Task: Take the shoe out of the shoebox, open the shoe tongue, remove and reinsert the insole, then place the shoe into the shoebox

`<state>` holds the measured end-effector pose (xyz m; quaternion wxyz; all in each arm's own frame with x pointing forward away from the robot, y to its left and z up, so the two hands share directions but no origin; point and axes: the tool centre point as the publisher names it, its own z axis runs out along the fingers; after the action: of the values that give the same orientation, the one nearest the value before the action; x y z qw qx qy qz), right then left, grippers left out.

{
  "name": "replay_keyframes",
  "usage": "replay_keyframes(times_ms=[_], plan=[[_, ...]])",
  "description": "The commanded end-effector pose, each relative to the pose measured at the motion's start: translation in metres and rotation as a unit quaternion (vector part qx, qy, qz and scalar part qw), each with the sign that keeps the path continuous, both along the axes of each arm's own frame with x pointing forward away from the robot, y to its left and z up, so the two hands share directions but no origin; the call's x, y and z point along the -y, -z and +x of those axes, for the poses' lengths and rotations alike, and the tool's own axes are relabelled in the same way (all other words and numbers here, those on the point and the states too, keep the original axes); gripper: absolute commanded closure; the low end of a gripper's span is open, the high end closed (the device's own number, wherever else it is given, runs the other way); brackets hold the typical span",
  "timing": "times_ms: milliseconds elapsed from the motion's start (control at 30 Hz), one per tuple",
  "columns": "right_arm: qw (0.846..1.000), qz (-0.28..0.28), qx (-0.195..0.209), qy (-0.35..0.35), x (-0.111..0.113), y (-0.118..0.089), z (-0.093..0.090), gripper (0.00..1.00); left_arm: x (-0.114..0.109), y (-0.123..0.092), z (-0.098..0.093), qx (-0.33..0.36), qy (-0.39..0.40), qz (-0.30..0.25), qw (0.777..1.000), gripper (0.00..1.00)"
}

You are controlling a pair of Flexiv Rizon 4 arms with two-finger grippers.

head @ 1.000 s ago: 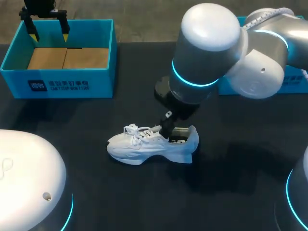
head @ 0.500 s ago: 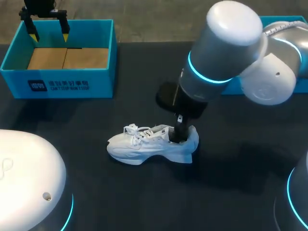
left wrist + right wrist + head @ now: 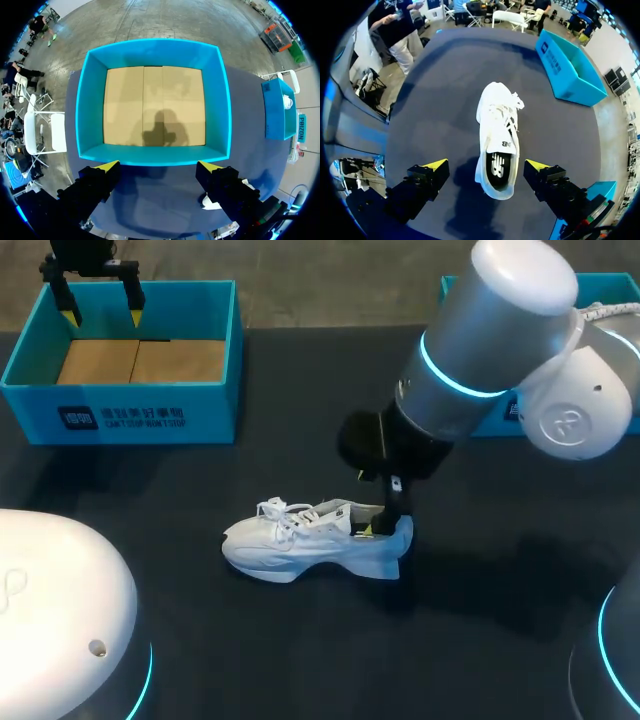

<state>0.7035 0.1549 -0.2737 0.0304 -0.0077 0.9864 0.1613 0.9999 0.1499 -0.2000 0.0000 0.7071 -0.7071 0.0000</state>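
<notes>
A white sneaker (image 3: 310, 540) stands upright on the dark table, toe to the left. My right gripper (image 3: 380, 525) hangs open just over its heel. In the right wrist view the sneaker (image 3: 497, 125) runs away from the gripper (image 3: 487, 165), heel end below and between the spread fingers, and the dark insole (image 3: 499, 170) shows inside the opening. The blue shoebox (image 3: 120, 420) stands at the back left with a bare cardboard floor. My left gripper (image 3: 100, 302) hovers open above its near side; the left wrist view looks down from that gripper (image 3: 159, 166) into the shoebox (image 3: 150, 47).
A second blue box part (image 3: 612, 288) sits at the back right, mostly behind my right arm, and shows as a blue box part (image 3: 280, 107) beside the shoebox. The table around the sneaker is bare dark cloth.
My right arm has swung to the right, carrying its open gripper from the middle of the sneaker's opening to the heel end. The left arm and the sneaker stay put.
</notes>
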Motion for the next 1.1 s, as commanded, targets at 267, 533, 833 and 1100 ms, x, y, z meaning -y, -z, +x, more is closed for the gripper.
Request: replay_keyframes(times_ms=[267, 533, 833, 1100], plan=[[1.000, 0.009, 0.023, -0.018, 0.020, 0.009, -0.001, 0.00, 0.000, 0.000, 0.000, 0.000, 0.000, 0.000, 1.000, 0.00], [0.999, 0.029, 0.007, -0.015, 0.052, 0.022, -0.003, 0.00, 0.000, 0.000, 0.000, 0.000, 0.000, 0.000, 1.000, 0.00], [0.995, 0.094, 0.027, -0.011, 0.088, 0.031, 0.003, 0.00, 0.000, 0.000, 0.000, 0.000, 0.000, 0.000, 1.000, 0.00], [0.989, 0.141, 0.036, -0.012, 0.125, 0.040, 0.014, 0.00, 0.000, 0.000, 0.000, 0.000, 0.000, 0.000, 1.000, 0.00]])
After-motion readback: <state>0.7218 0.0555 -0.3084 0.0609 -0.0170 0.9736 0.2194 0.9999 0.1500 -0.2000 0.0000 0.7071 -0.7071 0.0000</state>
